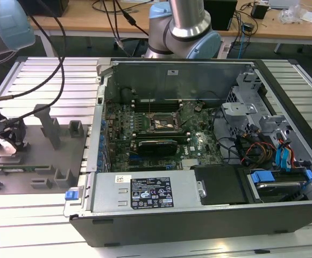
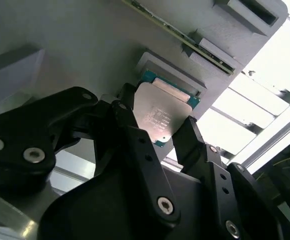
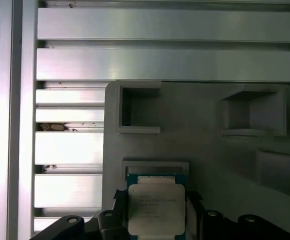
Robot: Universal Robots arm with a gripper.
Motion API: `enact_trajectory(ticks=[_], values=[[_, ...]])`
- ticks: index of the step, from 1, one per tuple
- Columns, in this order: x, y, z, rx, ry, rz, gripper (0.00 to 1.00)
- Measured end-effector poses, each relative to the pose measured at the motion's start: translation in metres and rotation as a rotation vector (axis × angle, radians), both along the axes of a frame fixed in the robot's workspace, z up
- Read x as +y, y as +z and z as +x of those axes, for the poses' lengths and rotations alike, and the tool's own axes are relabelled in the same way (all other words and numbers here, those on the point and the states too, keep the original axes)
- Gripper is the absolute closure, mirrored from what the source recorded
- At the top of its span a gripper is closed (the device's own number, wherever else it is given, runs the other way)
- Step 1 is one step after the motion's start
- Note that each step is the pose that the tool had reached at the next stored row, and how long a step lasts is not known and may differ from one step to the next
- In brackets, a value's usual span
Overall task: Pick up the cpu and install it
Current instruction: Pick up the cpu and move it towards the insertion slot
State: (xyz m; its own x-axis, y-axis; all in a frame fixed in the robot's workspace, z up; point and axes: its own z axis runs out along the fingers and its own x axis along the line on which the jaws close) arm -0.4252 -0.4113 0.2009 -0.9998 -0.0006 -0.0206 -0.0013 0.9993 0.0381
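The cpu (image 3: pixel 156 207) lies at its shallow nest (image 3: pixel 155 167) in the grey fixture plate (image 3: pixel 205 145), with the silvery metal lid facing up and a thin green board edge showing around it. In both wrist views the end effector (image 2: pixel 156 116) is brought around it. The two black fingers (image 2: pixel 135 135) stand against two opposite edges of the chip and I see no gap on either side, so I judge it is closed on the cpu. If the chip is already lifted from the seat, I cannot tell.

Such a chip should be light, flat and completely stiff, so weight is not the problem. The metal lid is smooth and may slip, and the underside with its contacts is surely delicate. For this reason the good place to hold is the side edges, as here, with moderate force and with the chip kept level. A tilted grip could make it twist between the pads.

The fixture plate rests on the slotted aluminium tabletop (image 1: pixel 37 215). In the exterior view the end effector is at the exterior view's left, over this plate. Well apart, toward the exterior view's right, the open computer case (image 1: pixel 199 226) lies with the motherboard (image 1: pixel 145 140) visible and its socket (image 1: pixel 164 124) near the middle.
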Motion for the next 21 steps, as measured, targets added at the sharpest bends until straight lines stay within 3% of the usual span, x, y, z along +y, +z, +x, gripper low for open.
enact_trajectory(ticks=[8, 14, 16, 21], values=[[0.0000, -0.0073, -0.0001, 0.0003, 0.000, -0.0001, 0.45], [0.0000, -0.0078, -0.0001, 0.0000, 0.000, 0.0000, 0.45], [0.0000, -0.0079, -0.0001, 0.0001, 0.000, 0.0000, 0.38], [0.0000, -0.0082, -0.0001, 0.0000, 0.000, 0.0000, 0.38]])
